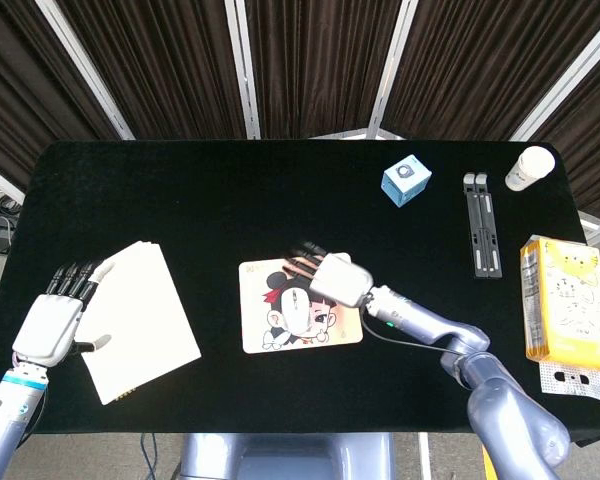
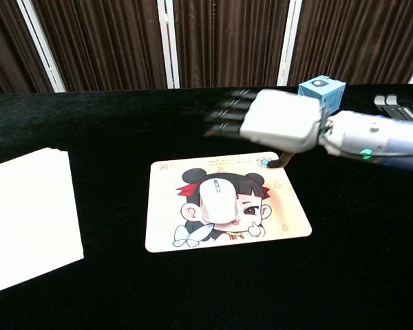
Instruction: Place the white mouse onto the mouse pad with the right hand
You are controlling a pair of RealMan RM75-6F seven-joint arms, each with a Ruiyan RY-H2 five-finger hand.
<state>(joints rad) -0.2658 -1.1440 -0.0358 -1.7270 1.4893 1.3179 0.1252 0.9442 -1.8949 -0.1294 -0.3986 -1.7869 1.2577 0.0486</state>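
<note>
A black table [image 1: 230, 200] is carrying a cartoon mouse pad [image 1: 265, 335] near its front middle, a white paper stack [image 1: 140, 320] to the left, and a blue cube [image 1: 406, 180], a black stand [image 1: 482, 235], what is looking like a white bottle [image 1: 529, 167] and a yellow package [image 1: 565, 305] toward the right.

Even, bright overhead light fills both views, the black counter [image 1: 230, 200] swallowing nearly all shadow. The right hand [image 2: 282, 122] is smeared by motion blur, its fingers [image 2: 227, 117] streaked. The mouse pad [image 2: 289, 220] and white paper [image 2: 27, 213] stay crisp, without glare.
</note>
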